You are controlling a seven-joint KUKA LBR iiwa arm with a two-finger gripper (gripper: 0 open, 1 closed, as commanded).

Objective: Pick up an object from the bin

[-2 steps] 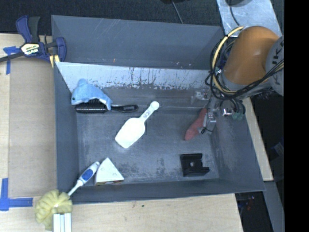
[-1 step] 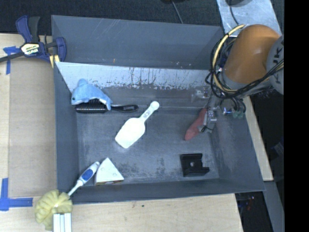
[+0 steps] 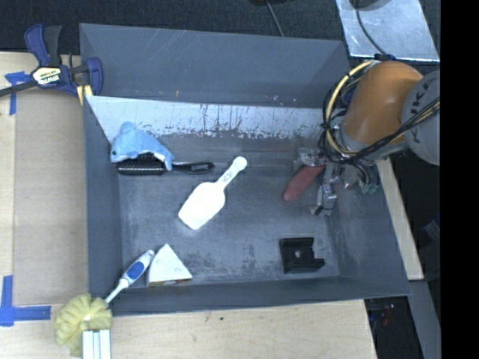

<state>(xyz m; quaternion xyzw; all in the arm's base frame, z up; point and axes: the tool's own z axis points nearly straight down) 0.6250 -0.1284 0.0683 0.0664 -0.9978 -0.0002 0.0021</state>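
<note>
Leftmost in the grey metal bin [image 3: 224, 73], a soft light-blue dolphin-shaped toy [image 3: 133, 143] lies against the back-left corner, touching a black hairbrush [image 3: 161, 167] with a slim handle pointing right. Near the front-left corner, a white-and-blue toothbrush [image 3: 135, 272] leans toward the rim, just beside a pale wedge [image 3: 169, 266] with a triangular face. Toward the middle lies a smooth white plastic scoop [image 3: 209, 197], set diagonally with its broad end lower left.

Further right rests the reddish-brown oblong thing [image 3: 299, 185], rounded, matte and tilted, its upper end right beside the gripper [image 3: 324, 199] in the bin's right part. I cannot tell whether it touches the gripper, nor whether the gripper is apart or together. A flat black square piece [image 3: 299, 254] lies near the front wall, below them.
</note>
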